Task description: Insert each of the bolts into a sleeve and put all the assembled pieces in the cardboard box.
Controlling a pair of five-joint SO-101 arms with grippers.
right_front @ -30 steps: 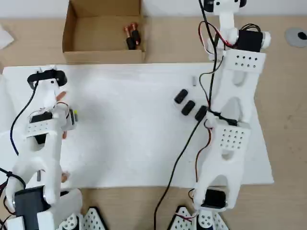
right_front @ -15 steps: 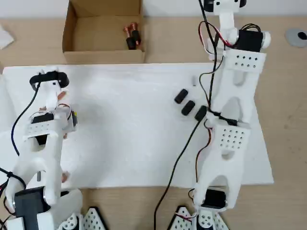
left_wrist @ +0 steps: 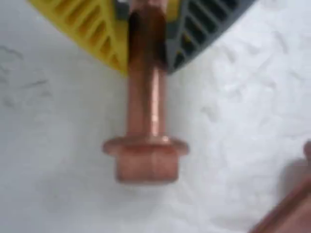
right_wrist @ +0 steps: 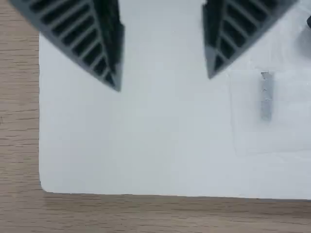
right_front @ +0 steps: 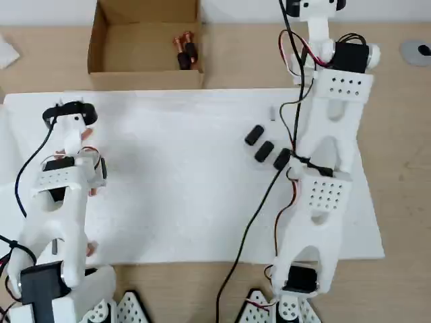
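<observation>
White mat (left_wrist: 252, 97); bolt (left_wrist: 146, 97) head-outward from jaws

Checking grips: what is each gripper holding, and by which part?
The left gripper grips a bolt by its shank, head free; the right gripper holds nothing.

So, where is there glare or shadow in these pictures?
Left wrist view: a bright streak runs along the bolt, a soft shadow on the mat beneath its head. High view: even light, no hard shadows around the sleeves. Right wrist view: no glare on the mat.
</observation>
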